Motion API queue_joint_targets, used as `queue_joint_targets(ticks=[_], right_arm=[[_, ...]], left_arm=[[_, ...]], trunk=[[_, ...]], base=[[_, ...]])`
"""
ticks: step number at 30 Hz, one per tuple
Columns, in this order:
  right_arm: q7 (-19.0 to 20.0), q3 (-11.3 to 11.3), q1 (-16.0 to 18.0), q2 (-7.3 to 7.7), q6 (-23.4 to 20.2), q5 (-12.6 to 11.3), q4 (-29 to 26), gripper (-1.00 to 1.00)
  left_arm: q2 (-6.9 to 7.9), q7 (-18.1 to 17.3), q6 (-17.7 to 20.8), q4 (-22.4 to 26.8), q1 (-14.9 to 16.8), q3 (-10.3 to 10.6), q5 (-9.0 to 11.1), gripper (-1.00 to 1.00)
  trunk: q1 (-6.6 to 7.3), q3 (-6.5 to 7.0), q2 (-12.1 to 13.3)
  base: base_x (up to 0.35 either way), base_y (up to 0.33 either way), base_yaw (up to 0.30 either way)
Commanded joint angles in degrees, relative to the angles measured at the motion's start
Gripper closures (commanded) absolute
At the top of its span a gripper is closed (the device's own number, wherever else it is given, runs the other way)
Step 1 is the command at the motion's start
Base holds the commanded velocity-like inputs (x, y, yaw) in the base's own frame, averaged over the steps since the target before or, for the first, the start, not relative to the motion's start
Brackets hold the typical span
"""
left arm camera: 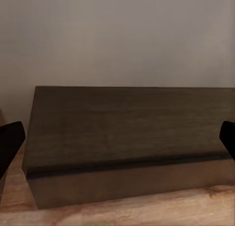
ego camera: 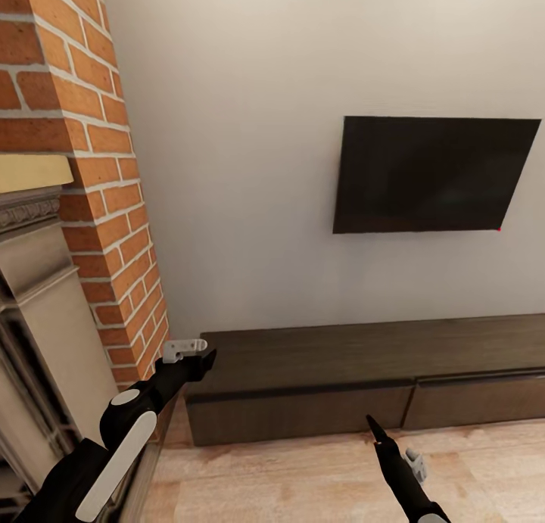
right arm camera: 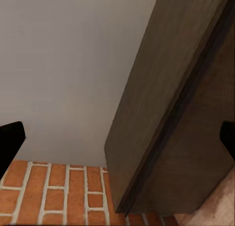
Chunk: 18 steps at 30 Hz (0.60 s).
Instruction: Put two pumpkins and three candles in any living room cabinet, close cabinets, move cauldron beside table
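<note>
The long low dark-brown cabinet (ego camera: pixel 363 356) runs along the white wall, and the drawer fronts I can see sit flush and shut. My left gripper (ego camera: pixel 195 362) hovers at the cabinet's left end, close to the brick column. In the left wrist view the cabinet (left arm camera: pixel 127 128) lies ahead between the wide-apart fingers of the open, empty left gripper (left arm camera: pixel 117 142). My right gripper (ego camera: pixel 376 430) hangs low over the floor in front of the cabinet. Its wrist view has the cabinet (right arm camera: pixel 176 113) edge-on, the right gripper (right arm camera: pixel 117 142) open and empty. Pumpkins, candles, cauldron and table are out of view.
A brick chimney column (ego camera: pixel 98 167) and beige stone fireplace (ego camera: pixel 38 319) stand close on the left. A dark TV (ego camera: pixel 431 175) hangs on the wall above the cabinet. Light wood floor (ego camera: pixel 303 477) stretches in front of the cabinet.
</note>
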<state>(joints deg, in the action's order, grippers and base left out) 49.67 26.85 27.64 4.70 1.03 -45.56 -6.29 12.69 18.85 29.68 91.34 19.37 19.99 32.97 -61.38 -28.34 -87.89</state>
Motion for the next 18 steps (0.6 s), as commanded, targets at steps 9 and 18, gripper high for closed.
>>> queue_joint_targets(ticks=[9,18], right_arm=[[1.95,3.53,-0.04,0.16,0.06,-2.74,0.26,-1.0],[1.17,5.09,-0.12,0.2,0.17,-2.91,0.29,-1.0]], left_arm=[[0.06,0.61,0.04,0.07,0.06,0.13,0.6,-1.0],[0.05,0.6,0.04,0.07,0.05,0.21,0.61,-1.0]], trunk=[[-1.98,-1.68,-3.66],[-3.96,-3.3,-7.27]], base=[[0.0,0.0,0.0],[0.0,0.0,0.0]])
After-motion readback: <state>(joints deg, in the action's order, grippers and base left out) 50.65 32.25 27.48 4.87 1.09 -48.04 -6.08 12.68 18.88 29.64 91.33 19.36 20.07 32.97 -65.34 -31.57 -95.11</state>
